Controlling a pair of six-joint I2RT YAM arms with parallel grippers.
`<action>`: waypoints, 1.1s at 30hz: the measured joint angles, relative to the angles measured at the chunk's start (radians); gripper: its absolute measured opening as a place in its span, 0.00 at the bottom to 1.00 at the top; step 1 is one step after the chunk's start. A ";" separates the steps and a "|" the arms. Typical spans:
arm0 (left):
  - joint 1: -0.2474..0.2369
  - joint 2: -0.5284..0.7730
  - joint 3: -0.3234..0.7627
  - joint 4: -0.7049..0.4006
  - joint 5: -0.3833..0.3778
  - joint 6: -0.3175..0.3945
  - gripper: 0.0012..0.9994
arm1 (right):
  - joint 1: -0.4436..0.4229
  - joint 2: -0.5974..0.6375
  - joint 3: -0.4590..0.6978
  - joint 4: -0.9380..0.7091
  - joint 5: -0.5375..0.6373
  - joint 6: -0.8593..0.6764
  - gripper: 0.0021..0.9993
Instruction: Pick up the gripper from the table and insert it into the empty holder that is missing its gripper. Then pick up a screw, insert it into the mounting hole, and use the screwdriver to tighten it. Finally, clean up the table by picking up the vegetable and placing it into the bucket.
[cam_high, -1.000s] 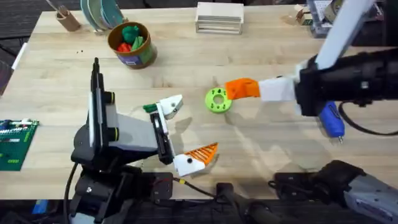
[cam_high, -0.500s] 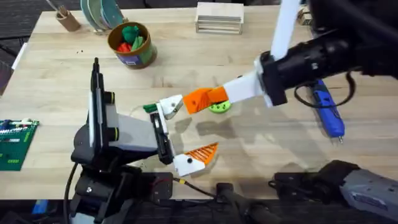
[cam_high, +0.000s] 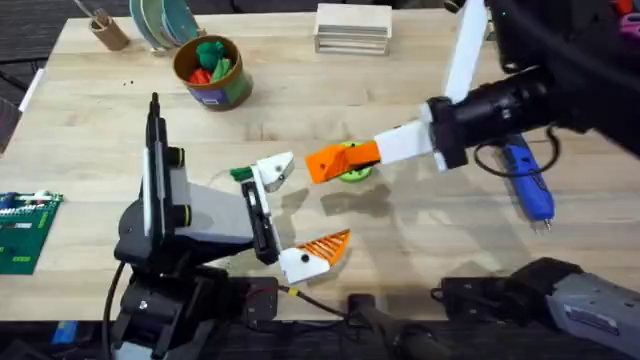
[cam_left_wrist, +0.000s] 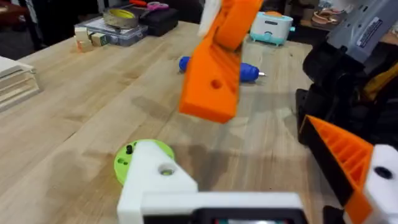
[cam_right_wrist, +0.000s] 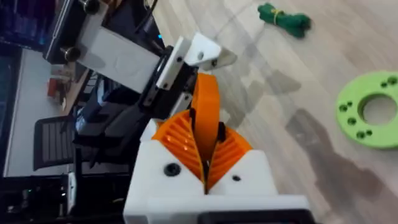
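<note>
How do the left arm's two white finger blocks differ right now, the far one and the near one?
The near finger block carries an orange ribbed pad; the far finger block, the empty holder, is bare white plastic. The right gripper holds the loose orange pad in the air close to the far block, with nothing near the near one. Both are white, angular, and mounted on the left gripper, spread apart.

orange ribbed gripper (cam_high: 328, 162) w/ white right gripper (cam_right_wrist: 205, 163) pads orange & ribbed, white holder (cam_high: 275, 171), bright green disc (cam_high: 350, 170), dk-green vegetable (cam_right_wrist: 285, 17), blue screwdriver (cam_high: 527, 185), tan-rim bucket (cam_high: 208, 72) w/ blue-green label, light wood table (cam_high: 420, 110).
</note>
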 joint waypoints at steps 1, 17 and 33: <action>0.000 0.000 0.000 0.000 0.000 0.000 0.99 | 0.000 0.000 -0.020 0.051 -0.011 0.009 0.01; 0.000 0.000 0.000 0.000 0.000 0.000 0.99 | 0.000 0.001 -0.281 0.516 -0.165 0.296 0.01; 0.000 0.000 0.000 0.000 0.000 0.000 0.99 | 0.034 0.200 -0.303 0.783 -0.274 0.420 0.01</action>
